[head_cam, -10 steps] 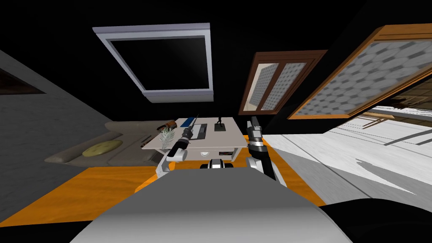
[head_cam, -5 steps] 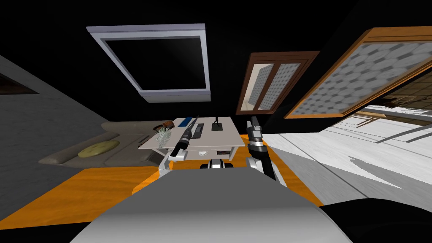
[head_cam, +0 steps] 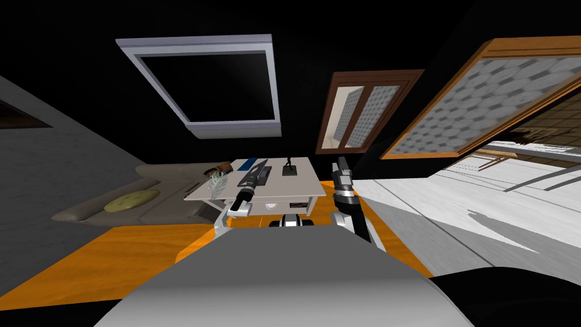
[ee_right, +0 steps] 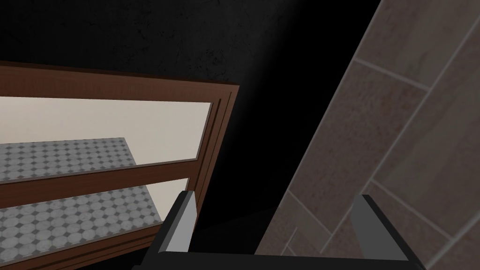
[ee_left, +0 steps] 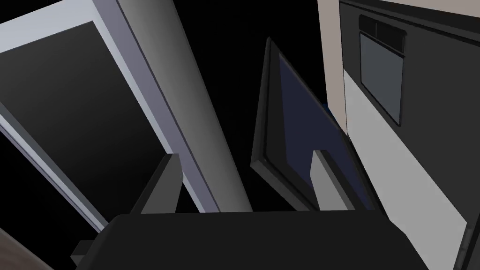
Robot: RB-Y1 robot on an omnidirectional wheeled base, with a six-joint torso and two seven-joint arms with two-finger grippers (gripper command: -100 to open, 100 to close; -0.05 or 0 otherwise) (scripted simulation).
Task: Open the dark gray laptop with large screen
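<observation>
Held the left gripper [ee_left: 246, 157] spread at the dark grey laptop [ee_left: 300, 136] on the pale table [head_cam: 300, 183], lid tilted part-way up — one finger before the screen, contact impossible to judge. Hung the right gripper [ee_right: 275, 197] beside the table, fingers apart.

Left gripper [ee_left: 243, 185]: dark box, two thin grey blade fingers [ee_left: 328, 183]. Right gripper [ee_right: 276, 227]: identical. Left forearm [head_cam: 245, 190], right forearm [head_cam: 344, 190]: dark, grey-banded, white elbow shells.
</observation>
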